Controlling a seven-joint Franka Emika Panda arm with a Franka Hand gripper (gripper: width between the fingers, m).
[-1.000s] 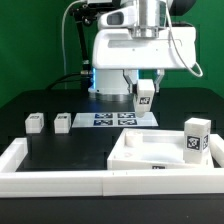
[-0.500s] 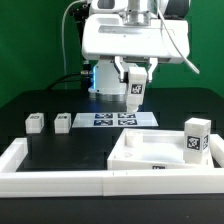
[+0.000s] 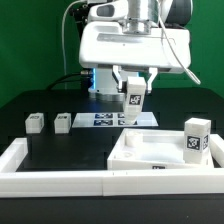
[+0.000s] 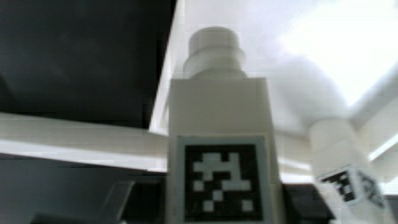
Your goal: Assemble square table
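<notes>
My gripper is shut on a white table leg and holds it tilted in the air above the white tabletop. The leg fills the wrist view, peg end away from the camera, tag facing it. The white square tabletop lies at the exterior view's lower right, below and right of the gripper. A second leg stands on its right side and also shows in the wrist view. Two more legs lie on the black surface at the left.
White rim bars edge the black surface at the front and left; one crosses the wrist view. The robot's white base stands behind the marker board.
The gripper has carried the leg toward the exterior view's left, and the leg has turned a little but is still tilted. The other parts have not moved.
</notes>
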